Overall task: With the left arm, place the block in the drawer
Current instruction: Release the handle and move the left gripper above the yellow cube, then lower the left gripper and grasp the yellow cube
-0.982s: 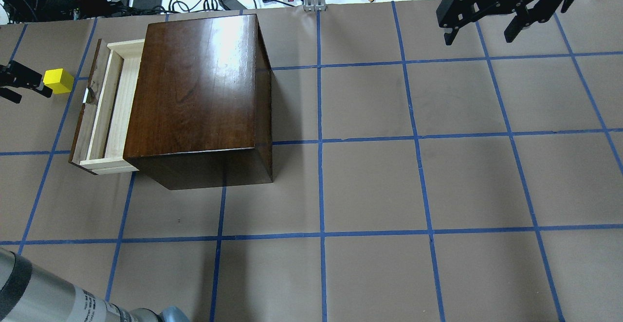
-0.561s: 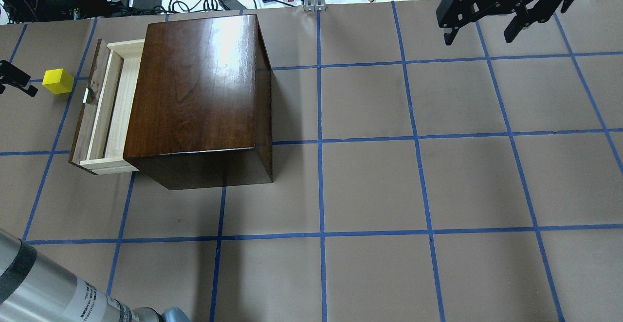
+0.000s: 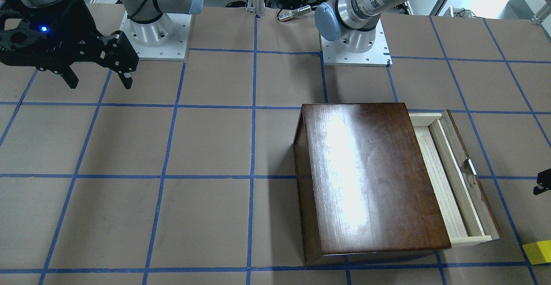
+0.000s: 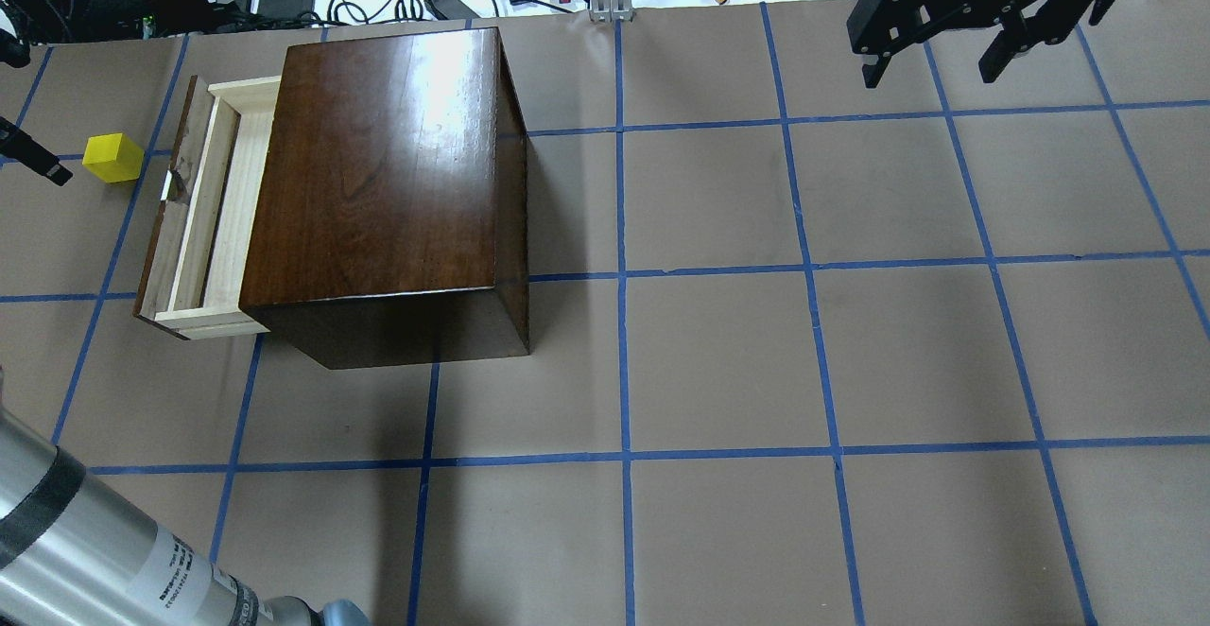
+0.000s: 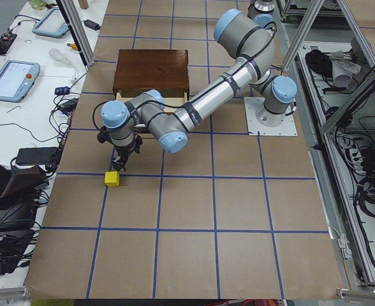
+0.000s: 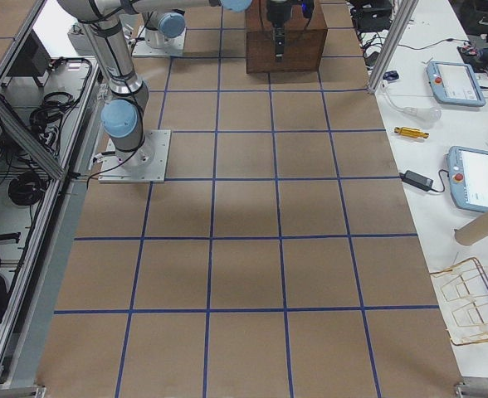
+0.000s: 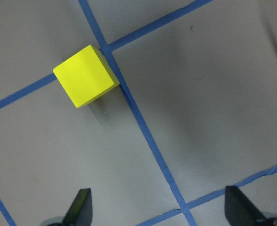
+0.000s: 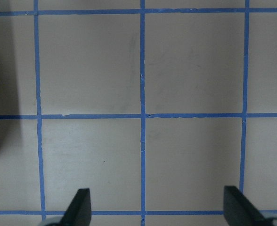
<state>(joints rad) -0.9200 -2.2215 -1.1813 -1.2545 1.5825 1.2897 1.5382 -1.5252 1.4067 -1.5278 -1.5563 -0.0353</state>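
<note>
Since the earlier overhead frames the left gripper point(image 7: 159, 209) has drawn back from the block point(image 4: 112, 156) toward the left edge, until only one dark fingertip shows there. The block itself has not shifted. It sits at the far left of the overhead view on a blue tape line, just beside the drawer point(image 4: 222, 219) but apart from it. In the left wrist view the cube lies in the upper left, and the two fingertips stand wide apart at the bottom edge with nothing between them. The right gripper point(image 4: 931, 73) hangs at the upper right, also spread and empty.

The likeliest trouble is a bad grasp. In the wrist view the cube appears turned at an angle to the line between the fingers, so closing without realigning could catch its corners and twist or squirt it away. The drawer is a second risk, since it is pulled out only part way (a narrow pale strip shows beside the box point(image 4: 388, 172)). A release slightly off could therefore land the block on the rim, on the front panel point(image 4: 168, 238) or on the lid.

The block is matte, sharp-edged and plain yellow. The drawer is raw, pale, grainy wood behind a worn dark panel. The box is glossy dark brown, its top throwing a bright glare. The table point(image 4: 718, 361) is flat brown paper gridded with blue tape.
</note>
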